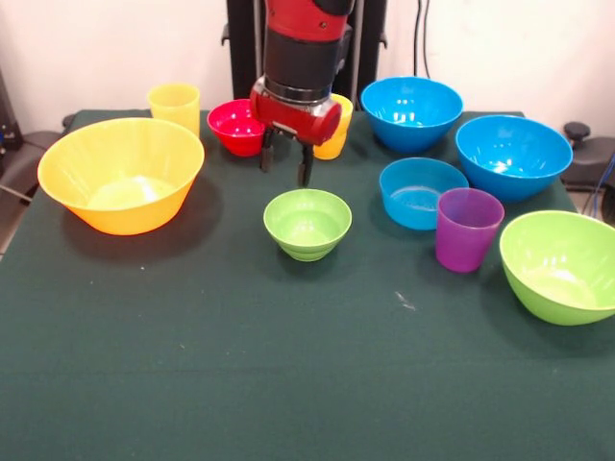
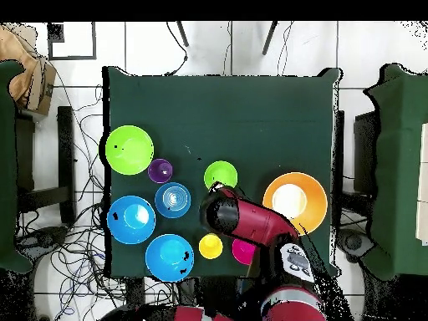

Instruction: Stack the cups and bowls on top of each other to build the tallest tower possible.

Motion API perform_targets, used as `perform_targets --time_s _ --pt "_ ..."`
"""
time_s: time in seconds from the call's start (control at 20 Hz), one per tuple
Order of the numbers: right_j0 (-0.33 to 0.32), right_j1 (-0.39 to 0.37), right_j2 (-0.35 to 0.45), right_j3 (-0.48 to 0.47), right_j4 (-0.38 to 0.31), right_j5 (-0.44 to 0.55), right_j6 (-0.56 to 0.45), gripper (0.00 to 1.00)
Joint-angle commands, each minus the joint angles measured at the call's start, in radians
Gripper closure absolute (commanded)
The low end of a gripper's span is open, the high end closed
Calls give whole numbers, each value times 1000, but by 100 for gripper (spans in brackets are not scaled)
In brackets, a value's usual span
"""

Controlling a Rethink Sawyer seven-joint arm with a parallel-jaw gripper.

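My gripper [image 1: 285,165] is open and empty. It hangs just behind and above the small green bowl [image 1: 307,223], and it also shows in the overhead view [image 2: 215,189] beside that bowl [image 2: 221,175]. The huge orange-yellow bowl [image 1: 120,175] stands at the left. One yellow cup [image 1: 174,104] and the small red bowl [image 1: 234,126] stand at the back. The second yellow cup [image 1: 337,133] is partly hidden behind the arm. The purple cup [image 1: 468,229] stands next to the shallow blue bowl [image 1: 421,192]. Every cup and bowl stands alone.
Two large blue bowls [image 1: 411,112] [image 1: 513,156] stand at the back right. The large lime green bowl [image 1: 562,264] sits at the right edge. The dark green table [image 1: 288,384] stretches in front of the bowls. Cables lie on the floor around the table [image 2: 75,251].
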Motion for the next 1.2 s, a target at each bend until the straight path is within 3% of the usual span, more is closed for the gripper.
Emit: perform_targets --time_s 0.05,0.65,1.2 --pt "-6 64 84 -79 -13 -31 97 0" --pt "-10 60 80 -90 -13 -19 93 0" --pt "-15 134 66 -142 -40 -72 78 0"
